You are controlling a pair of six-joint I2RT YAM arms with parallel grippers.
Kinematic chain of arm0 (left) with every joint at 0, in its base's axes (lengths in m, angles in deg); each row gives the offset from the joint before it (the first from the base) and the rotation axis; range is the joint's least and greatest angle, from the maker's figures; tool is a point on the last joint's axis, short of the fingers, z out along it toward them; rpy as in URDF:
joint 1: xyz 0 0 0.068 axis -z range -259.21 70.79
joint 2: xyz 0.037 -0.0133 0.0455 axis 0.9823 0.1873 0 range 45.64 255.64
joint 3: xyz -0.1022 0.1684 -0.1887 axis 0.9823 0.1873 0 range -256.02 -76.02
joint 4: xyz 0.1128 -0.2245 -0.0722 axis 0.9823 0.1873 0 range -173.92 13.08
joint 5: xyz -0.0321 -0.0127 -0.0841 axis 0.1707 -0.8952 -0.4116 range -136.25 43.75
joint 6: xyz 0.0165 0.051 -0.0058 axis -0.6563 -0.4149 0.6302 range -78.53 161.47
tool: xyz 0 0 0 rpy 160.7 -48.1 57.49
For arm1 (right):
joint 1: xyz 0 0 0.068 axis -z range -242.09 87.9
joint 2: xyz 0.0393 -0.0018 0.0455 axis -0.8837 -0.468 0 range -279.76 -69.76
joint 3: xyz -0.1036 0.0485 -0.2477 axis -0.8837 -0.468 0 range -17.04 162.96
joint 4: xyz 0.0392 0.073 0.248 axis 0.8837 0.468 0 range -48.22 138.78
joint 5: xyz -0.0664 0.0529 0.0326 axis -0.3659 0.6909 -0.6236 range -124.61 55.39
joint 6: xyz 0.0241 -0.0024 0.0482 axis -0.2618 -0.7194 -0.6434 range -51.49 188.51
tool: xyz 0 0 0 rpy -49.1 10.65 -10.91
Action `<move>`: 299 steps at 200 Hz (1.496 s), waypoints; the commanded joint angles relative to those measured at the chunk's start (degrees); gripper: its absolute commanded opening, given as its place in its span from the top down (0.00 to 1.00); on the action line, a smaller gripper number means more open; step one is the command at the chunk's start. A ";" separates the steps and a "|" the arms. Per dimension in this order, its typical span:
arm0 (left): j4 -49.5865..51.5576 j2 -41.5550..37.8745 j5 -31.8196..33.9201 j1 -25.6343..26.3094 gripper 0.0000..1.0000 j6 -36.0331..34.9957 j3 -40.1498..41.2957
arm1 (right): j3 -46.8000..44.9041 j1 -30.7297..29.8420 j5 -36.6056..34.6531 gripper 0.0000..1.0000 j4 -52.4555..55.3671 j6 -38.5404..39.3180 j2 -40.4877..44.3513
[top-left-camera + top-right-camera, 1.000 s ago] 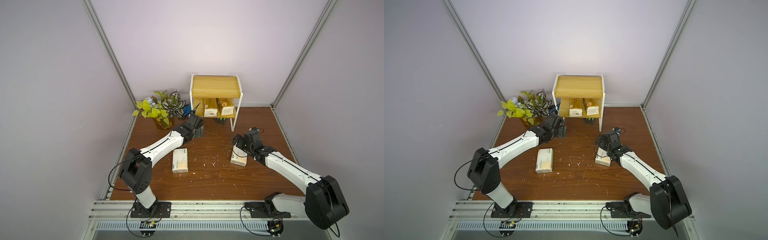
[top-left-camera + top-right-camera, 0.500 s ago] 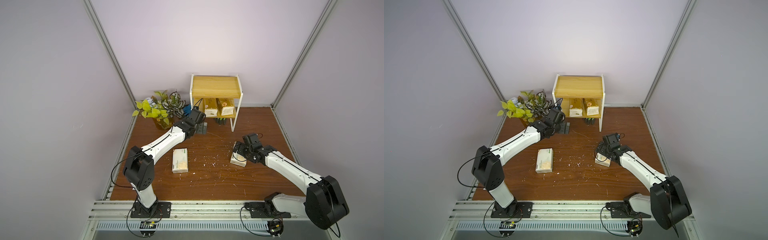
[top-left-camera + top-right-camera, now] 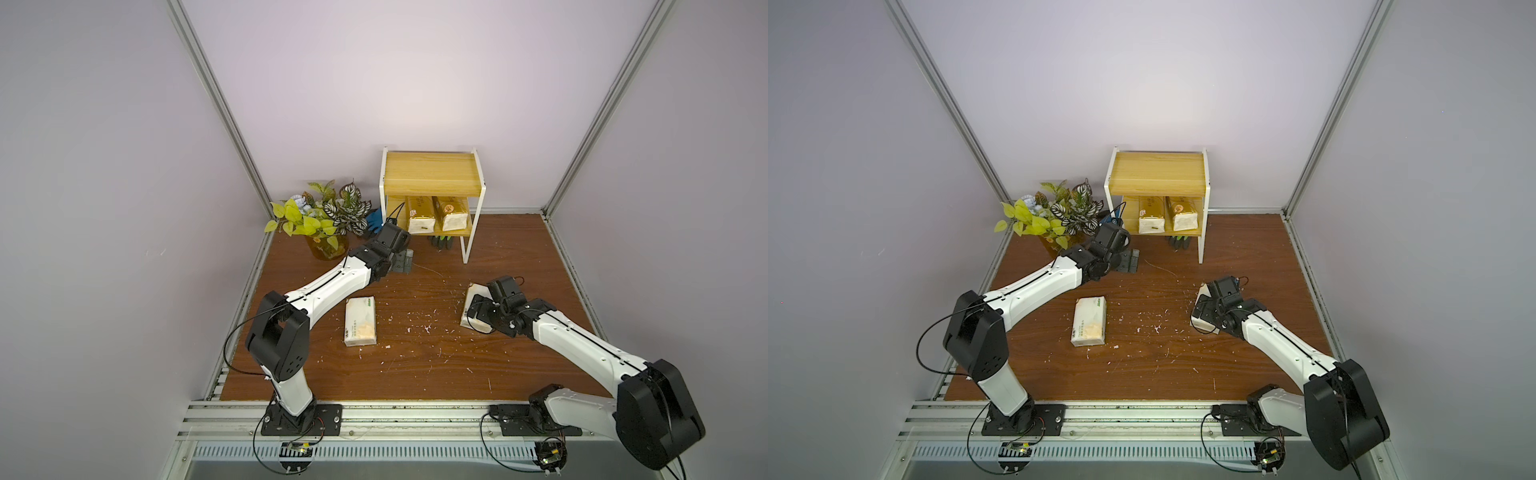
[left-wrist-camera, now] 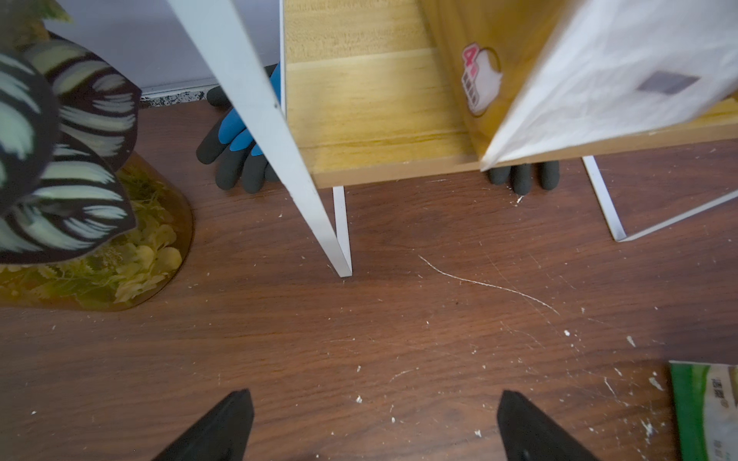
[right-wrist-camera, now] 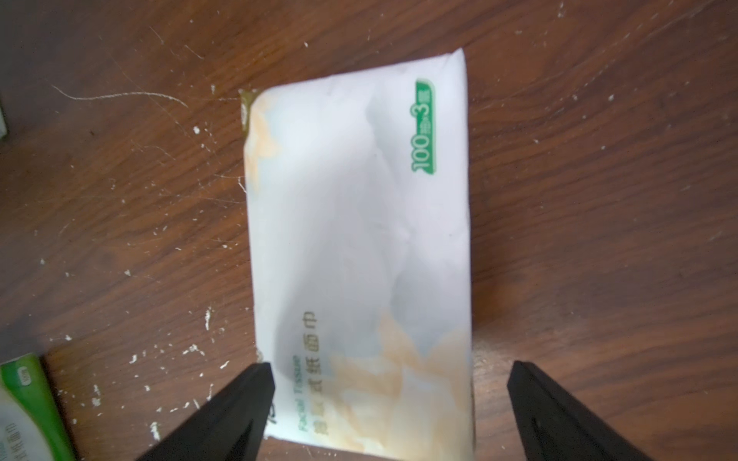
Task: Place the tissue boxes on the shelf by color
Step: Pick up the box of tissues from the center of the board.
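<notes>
Right wrist: tissue pack (green "100")

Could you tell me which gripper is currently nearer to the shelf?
Left. The left gripper hovers open just in front of the shelf's front leg; the right gripper is farther off, open over a white tissue pack.

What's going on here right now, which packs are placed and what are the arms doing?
A gold tissue pack and its gold twin sit side by side on the lower board of the shelf. The right gripper is open over a white pack on the table, jaws either side of one end, not closed on it. The left gripper is open and empty, raised over the table before the shelf. The other white pack lies untouched near the left arm.
</notes>
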 commanded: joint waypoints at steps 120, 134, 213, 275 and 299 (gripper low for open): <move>-0.80 -0.72 -0.13 -0.70 0.01 -2.35 0.01 | 4.14 -2.15 4.20 0.01 -1.60 5.65 -3.83; -0.80 -0.74 -0.01 -0.71 0.01 -2.49 -0.07 | 5.08 -2.30 4.35 0.01 -1.25 6.08 -4.14; -0.93 -0.43 -1.01 -0.71 0.01 -2.70 -0.14 | 10.02 -2.39 5.93 0.01 5.36 -0.82 -8.16; -0.54 -1.06 -1.63 -0.78 0.01 -2.56 0.79 | 16.04 -2.39 2.80 0.01 11.72 -11.86 -8.16; -0.53 -1.73 -1.87 -0.78 0.01 -2.48 1.74 | 16.74 -2.39 2.03 0.01 12.70 -14.79 -10.47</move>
